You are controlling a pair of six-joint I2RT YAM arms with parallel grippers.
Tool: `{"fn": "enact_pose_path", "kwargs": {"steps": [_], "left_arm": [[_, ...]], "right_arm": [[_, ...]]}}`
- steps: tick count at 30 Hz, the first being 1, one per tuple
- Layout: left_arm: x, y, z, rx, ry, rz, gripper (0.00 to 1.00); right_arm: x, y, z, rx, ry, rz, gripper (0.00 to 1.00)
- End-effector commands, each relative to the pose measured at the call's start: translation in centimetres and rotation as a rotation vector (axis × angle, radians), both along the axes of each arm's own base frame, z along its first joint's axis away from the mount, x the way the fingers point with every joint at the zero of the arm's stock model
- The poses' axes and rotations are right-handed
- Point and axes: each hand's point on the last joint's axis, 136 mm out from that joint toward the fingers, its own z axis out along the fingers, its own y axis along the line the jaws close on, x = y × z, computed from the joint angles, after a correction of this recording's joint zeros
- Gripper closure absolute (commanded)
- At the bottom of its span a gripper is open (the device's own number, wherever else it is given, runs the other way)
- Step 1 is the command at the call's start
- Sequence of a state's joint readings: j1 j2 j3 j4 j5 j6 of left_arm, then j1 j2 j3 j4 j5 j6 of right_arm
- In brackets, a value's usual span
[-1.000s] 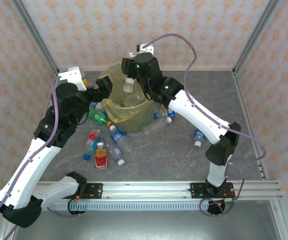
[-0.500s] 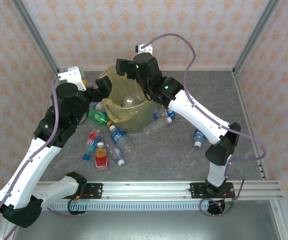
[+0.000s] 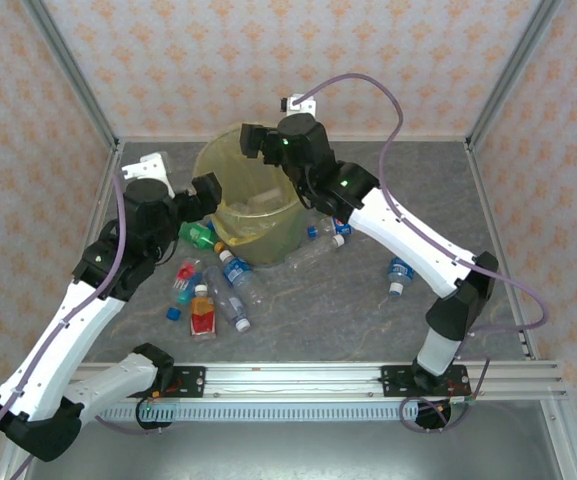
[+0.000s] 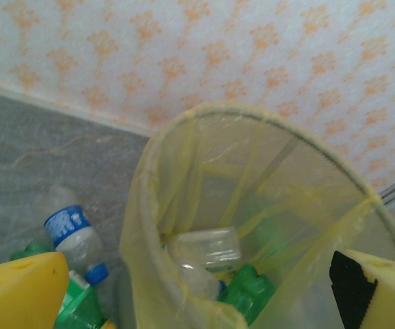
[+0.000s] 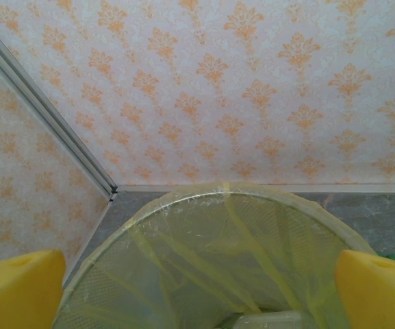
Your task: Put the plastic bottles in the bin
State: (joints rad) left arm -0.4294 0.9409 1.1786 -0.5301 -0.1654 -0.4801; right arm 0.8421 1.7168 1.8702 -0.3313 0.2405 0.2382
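- Yellow plastic lines the bin [image 3: 268, 242], which stands on the grey bench [image 3: 348, 320] close to its far edge, a little left of the middle.
- Low inside the bin lie a clear bottle [image 4: 204, 248] and a green bottle [image 4: 248, 293], side by side.
- Over the bin's far rim hangs the right gripper [image 3: 253, 140]. The right wrist view shows its yellow fingers [image 5: 19, 288] spread wide with nothing between them, and the bin's mouth below.
- At the bin's left rim sits the left gripper [image 3: 206, 192]. Its fingers [image 4: 19, 291] are likewise spread wide and hold nothing.
- Loose bottles lie on the bench to the left front of the bin. A green-labelled bottle [image 3: 196, 235] is just beside the bin's wall, and a blue-capped bottle [image 3: 240, 278] lies a little nearer. A red-labelled bottle [image 3: 201, 318] lies closer to the near edge.
- Just right of the bin lies a crumpled clear bottle [image 3: 318, 242].
- Well apart, toward the right edge, lies a small blue-labelled bottle [image 3: 399, 272].
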Motion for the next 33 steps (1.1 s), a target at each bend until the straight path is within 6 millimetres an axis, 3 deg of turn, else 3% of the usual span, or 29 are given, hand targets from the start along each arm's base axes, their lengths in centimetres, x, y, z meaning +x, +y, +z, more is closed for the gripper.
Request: {"fn": "enact_pose_path", "kwargs": {"steps": [1,8,17,21,29,33], "left_arm": [[-1.4,1.5,-3.5,0.007,0.114,0.066,0.01],[-3.4,2.9,-10.5,-0.034,0.302,0.174,0.01],[-5.8,6.8,-15.4,-0.084,0.391,0.368,0.01],[-5.7,7.1,-18.1,-0.1,0.458,0.361,0.08],[-5.4,6.5,-23.5,-0.118,0.66,0.242,0.13],[-5.1,6.4,-24.9,-0.098,0.72,0.21,0.16]], "right_arm": [[-1.0,-1.3,2.6,0.042,-0.07,-0.02,0.0],[-2.1,-3.0,2.3,0.044,-0.097,-0.036,0.0],[-3.2,-5.0,2.2,0.041,-0.12,-0.059,0.0],[-3.6,-5.6,2.4,0.037,-0.129,-0.067,0.0],[-4.3,-6.8,2.4,0.043,-0.131,-0.089,0.0],[-4.5,-7.0,2.3,0.056,-0.124,-0.088,0.0]]}}
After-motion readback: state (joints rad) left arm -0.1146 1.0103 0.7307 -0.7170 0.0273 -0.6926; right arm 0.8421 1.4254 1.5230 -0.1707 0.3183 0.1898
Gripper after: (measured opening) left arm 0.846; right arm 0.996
